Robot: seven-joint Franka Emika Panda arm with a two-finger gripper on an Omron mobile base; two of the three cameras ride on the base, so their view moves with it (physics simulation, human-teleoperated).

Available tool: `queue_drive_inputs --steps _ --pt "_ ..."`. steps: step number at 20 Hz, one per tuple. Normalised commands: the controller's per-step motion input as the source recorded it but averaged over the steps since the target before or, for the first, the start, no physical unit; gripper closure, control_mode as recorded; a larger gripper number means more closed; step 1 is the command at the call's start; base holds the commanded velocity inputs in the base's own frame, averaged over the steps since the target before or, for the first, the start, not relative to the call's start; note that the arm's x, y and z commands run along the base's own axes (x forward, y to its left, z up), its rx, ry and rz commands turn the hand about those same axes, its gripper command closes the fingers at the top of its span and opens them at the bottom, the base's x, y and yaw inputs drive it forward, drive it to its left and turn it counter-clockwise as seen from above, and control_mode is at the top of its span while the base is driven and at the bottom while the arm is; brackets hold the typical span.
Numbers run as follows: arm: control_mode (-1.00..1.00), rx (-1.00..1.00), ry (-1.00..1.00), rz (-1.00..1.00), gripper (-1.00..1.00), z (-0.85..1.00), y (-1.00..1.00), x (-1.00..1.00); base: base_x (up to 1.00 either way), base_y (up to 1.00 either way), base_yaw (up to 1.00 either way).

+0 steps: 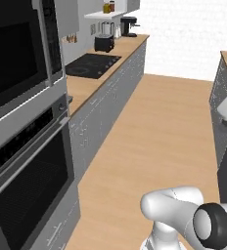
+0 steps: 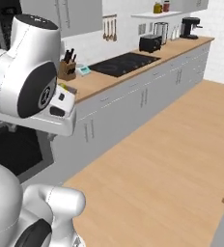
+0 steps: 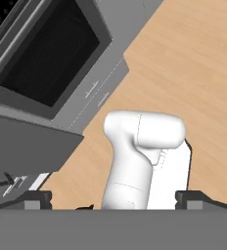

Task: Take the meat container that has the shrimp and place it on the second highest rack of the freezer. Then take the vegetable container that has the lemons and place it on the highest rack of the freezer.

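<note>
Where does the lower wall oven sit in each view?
Left base view: the lower wall oven fills the lower left.
Right base view: its dark door is at the left edge, partly hidden.
Hand view: it lies tilted across the top left, dark window facing the camera.
Shared landmark: the wooden floor runs alongside the oven in all three views.

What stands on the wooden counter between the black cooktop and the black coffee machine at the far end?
A black toaster stands between the flat black cooktop and the black coffee machine, with a steel container behind it; the right base view shows this best.
</note>
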Motion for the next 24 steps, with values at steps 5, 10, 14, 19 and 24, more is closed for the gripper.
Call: queue_drive_inputs --steps 5,10,14,19,24 --pt "1.00 0.00 0.00 0.00 -1.00 0.00 0.00 0.00 0.80 0.00 -0.10" --pt "1.00 0.00 0.00 0.00 -1.00 0.00 0.00 0.00 0.82 0.00 -0.10" --pt "1.00 0.00 0.00 0.00 -1.00 0.00 0.00 0.00 0.78 0.03 -0.10" --pt "1.00 0.00 0.00 0.00 -1.00 0.00 0.00 0.00 0.64 0.18 -0.09" --pt "1.00 0.00 0.00 0.00 -1.00 0.00 0.00 0.00 0.68 0.28 -0.07"
